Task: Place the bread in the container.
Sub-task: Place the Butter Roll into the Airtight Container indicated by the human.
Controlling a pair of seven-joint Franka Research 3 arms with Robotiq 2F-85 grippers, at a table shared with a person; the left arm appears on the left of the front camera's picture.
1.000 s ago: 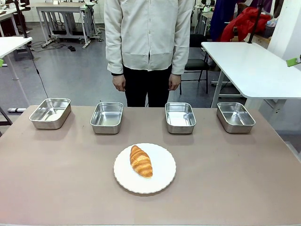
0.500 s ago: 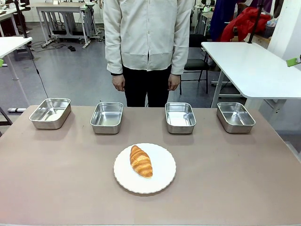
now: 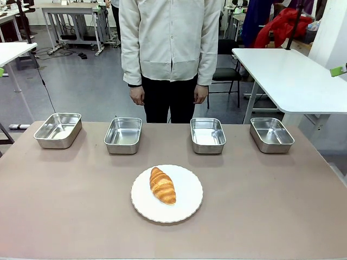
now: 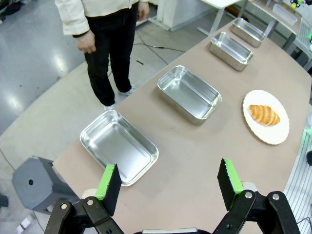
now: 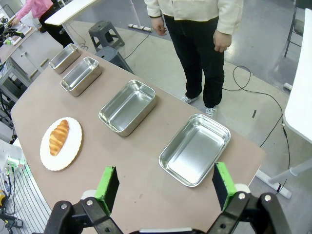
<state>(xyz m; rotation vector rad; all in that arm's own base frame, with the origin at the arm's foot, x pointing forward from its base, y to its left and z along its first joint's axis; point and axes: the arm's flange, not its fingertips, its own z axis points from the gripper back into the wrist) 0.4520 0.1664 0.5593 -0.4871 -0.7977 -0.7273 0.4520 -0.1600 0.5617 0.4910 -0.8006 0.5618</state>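
The bread (image 3: 162,185), a glossy golden-brown croissant, lies on a round white plate (image 3: 187,203) near the table's front middle; it also lies small at the right in the left wrist view (image 4: 263,114) and at the left in the right wrist view (image 5: 59,137). Several shiny steel containers stand in a row along the far edge: (image 3: 58,130), (image 3: 123,135), (image 3: 208,135), (image 3: 271,134). My left gripper (image 4: 168,184) hovers open high up, to the left of the leftmost container (image 4: 119,146). High up, to the right of the rightmost container (image 5: 195,148), my right gripper (image 5: 163,187) hangs open. Both hold nothing.
A person in a cream shirt (image 3: 171,38) stands at the far side of the table, arms down, hands (image 3: 137,95) off the table. A grey stool (image 4: 36,183) sits by the left table corner. A white table (image 3: 287,76) stands at the back right.
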